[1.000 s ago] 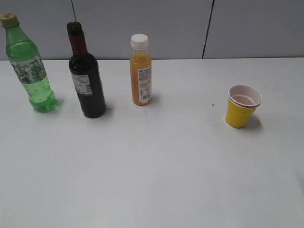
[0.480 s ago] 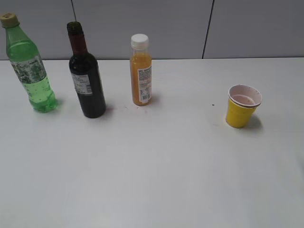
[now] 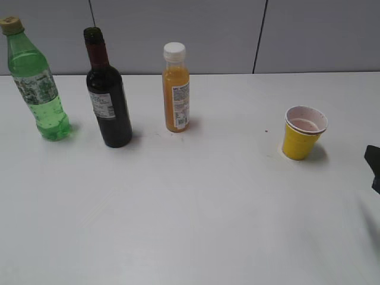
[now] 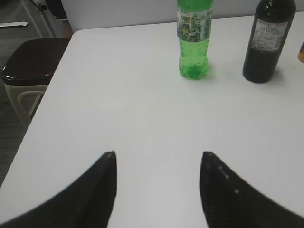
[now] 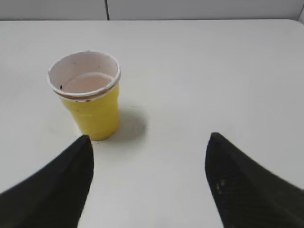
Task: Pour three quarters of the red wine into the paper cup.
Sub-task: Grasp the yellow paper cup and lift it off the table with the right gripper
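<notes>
The red wine is in a tall dark green bottle (image 3: pixel 108 95) with a small white label, upright at the back left; it also shows in the left wrist view (image 4: pixel 267 40) at top right. The yellow paper cup (image 3: pixel 303 133) stands upright at the right; the right wrist view shows it (image 5: pixel 90 95) with a white, pink-stained inside. My right gripper (image 5: pixel 148 137) is open and empty, just short of the cup and to its right; its tip shows at the exterior view's right edge (image 3: pixel 373 164). My left gripper (image 4: pixel 158 154) is open and empty, well short of the bottles.
A light green soda bottle (image 3: pixel 35 83) stands left of the wine, also in the left wrist view (image 4: pixel 193 38). An orange juice bottle (image 3: pixel 176 89) with a white cap stands right of it. A dark stool (image 4: pixel 28 64) sits beyond the table's left edge.
A black part of my right gripper has come into the exterior view at the right edge. The bottles and the cup have not moved.
</notes>
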`<state>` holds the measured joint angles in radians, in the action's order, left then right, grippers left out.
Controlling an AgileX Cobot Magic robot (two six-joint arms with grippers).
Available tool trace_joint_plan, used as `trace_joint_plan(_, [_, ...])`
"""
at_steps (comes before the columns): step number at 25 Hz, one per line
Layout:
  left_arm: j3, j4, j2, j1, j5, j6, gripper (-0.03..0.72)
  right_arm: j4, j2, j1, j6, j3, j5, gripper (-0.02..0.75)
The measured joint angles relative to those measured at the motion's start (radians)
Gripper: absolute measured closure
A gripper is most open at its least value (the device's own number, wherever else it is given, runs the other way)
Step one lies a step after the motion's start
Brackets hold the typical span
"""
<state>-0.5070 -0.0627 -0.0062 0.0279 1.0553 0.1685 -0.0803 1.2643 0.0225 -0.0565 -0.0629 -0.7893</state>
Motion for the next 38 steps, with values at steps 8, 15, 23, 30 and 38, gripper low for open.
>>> trace_joint_plan(8, [0.0,0.0,0.0,0.0,0.0,0.0,0.263,-0.083,0.303,0.0,-0.064,-0.001,-0.399,0.197])
trace_joint_plan(15, [0.0,-0.001,0.0,0.0,0.0,0.0,0.263,-0.142,0.531,0.0,0.001,-0.003,-0.41,0.188])
trace_joint_plan(23, [0.0,0.0,0.0,0.0,0.0,0.0,0.263,-0.166,0.613,0.0,0.089,-0.062,-0.415,0.186])
trace_joint_plan(30, [0.0,0.0,0.0,0.0,0.001,0.0,0.263,-0.244,0.683,0.0,0.108,-0.162,-0.418,0.186])
trace_joint_plan(38, [0.0,0.0,0.0,0.0,0.001,0.0,0.263,-0.273,0.749,0.0,0.111,-0.263,-0.419,0.186])
